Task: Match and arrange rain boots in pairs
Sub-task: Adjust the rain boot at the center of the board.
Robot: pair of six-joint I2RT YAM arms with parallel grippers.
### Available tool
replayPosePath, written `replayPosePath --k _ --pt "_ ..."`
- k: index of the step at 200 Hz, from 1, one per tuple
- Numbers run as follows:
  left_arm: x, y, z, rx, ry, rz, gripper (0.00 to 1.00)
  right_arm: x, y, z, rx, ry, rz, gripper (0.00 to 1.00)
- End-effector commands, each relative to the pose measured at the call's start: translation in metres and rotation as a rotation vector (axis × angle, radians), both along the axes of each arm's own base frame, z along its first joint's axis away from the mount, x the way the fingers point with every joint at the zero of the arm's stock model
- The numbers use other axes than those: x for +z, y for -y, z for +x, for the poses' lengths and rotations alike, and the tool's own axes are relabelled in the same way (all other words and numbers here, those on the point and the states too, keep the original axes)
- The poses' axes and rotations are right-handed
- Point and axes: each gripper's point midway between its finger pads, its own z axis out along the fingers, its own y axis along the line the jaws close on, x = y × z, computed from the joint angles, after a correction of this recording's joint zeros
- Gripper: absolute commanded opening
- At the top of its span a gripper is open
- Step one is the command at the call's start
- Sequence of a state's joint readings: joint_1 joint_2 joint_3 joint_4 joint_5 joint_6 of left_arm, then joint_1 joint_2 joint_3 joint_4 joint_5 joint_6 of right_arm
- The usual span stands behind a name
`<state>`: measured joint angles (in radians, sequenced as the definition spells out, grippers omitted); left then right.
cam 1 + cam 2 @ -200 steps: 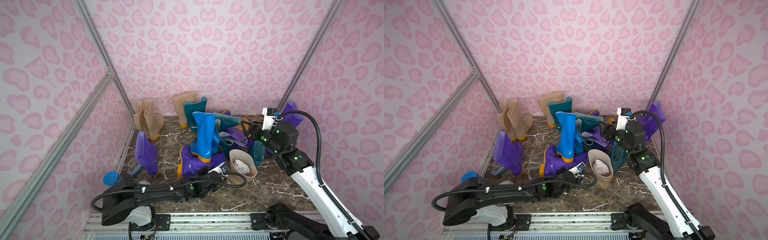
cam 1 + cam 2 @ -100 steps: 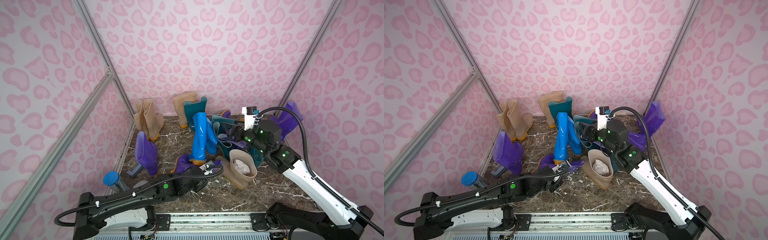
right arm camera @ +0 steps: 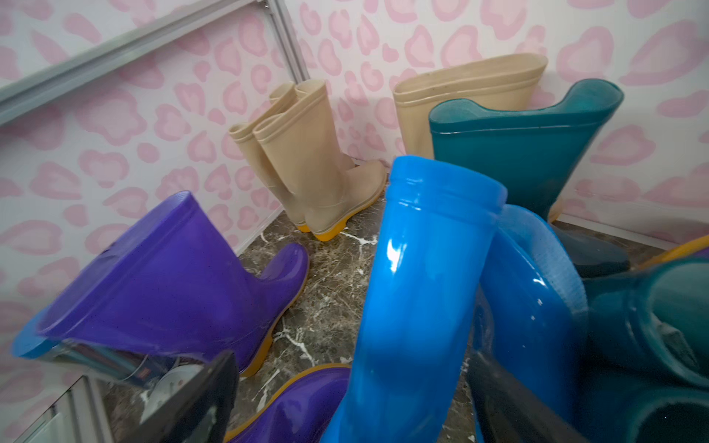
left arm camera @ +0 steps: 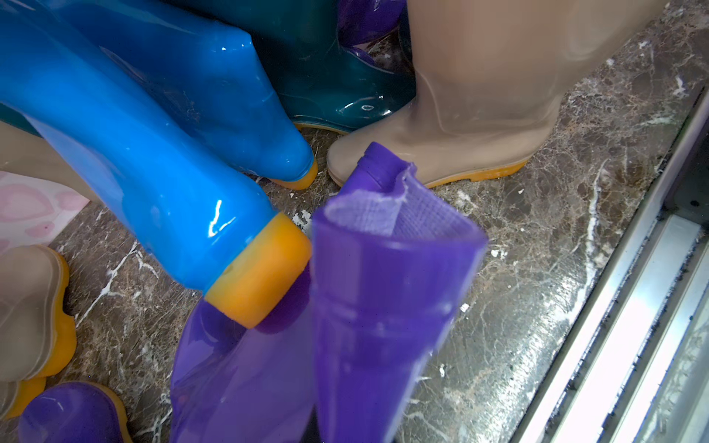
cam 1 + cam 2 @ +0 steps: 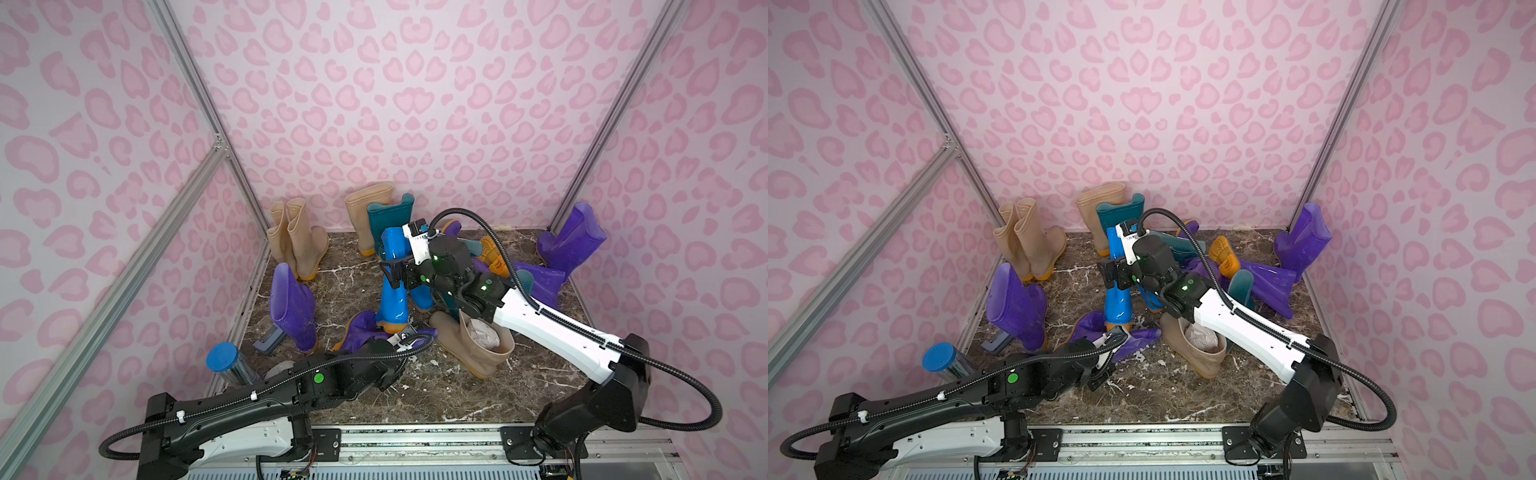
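Blue boot point(image 3: 422, 287) between spread right fingers point(image 3: 199, 399), heel on purple boot point(image 4: 383, 326)

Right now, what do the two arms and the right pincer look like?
Left arm: mostly black, white shell near the base, green dot. Right arm: white forearm, black joints, green lights, white camera block. Each trails a black ribbed cable. The right pincer is black.

Pink leopard-spotted wall panels point(image 5: 415, 104) are closing in the space on three sides. Bare aluminium posts point(image 5: 202, 99) are running up the corners, and a slanting brace point(image 5: 120, 299) is crossing one side panel. The dark brown, white-veined marble floor point(image 5: 436, 386) is catching soft, even light, and a metal rail point(image 5: 415, 434) is lying along its near edge.
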<state>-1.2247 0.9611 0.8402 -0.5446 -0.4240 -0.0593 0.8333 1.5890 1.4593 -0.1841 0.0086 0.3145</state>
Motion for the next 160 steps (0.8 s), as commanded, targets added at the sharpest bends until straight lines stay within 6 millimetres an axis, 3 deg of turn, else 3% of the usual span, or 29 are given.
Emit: replayPosePath --k 1,15,28,36,72,91,137,150,152,160 --pt "-0.001 -0.012 0.006 0.052 0.022 0.023 0.02 -0.018 0.005 0.018 -0.083 -0.015 -0.030 0.80" --pt "0.002 -0.016 0.005 0.057 0.026 0.024 0.02 -0.029 0.006 0.026 -0.107 -0.024 -0.054 0.61" --pt "0.011 -0.020 0.005 0.063 0.032 0.009 0.02 -0.034 0.013 0.036 -0.146 -0.034 -0.081 0.20" --pt "0.018 -0.023 0.004 0.067 0.038 -0.009 0.02 -0.036 0.020 0.044 -0.179 -0.032 -0.093 0.00" --pt "0.053 -0.041 -0.001 0.076 0.059 -0.071 0.02 -0.032 0.051 0.070 -0.251 0.010 -0.125 0.00" --pt "0.066 -0.053 0.000 0.104 0.085 -0.076 0.02 -0.031 0.057 0.074 -0.232 -0.003 -0.114 0.00" --pt "0.110 -0.079 0.019 0.258 0.225 -0.129 0.02 -0.044 0.050 0.039 -0.126 -0.054 -0.094 0.00" --pt "0.127 -0.086 0.026 0.318 0.276 -0.148 0.02 -0.035 0.050 0.027 -0.120 -0.045 -0.077 0.00" --pt "0.129 -0.086 0.027 0.326 0.282 -0.150 0.02 -0.045 0.052 0.023 -0.119 -0.061 -0.091 0.00" --pt "0.138 -0.085 0.030 0.342 0.306 -0.176 0.02 -0.049 0.054 0.014 -0.115 -0.068 -0.089 0.00"
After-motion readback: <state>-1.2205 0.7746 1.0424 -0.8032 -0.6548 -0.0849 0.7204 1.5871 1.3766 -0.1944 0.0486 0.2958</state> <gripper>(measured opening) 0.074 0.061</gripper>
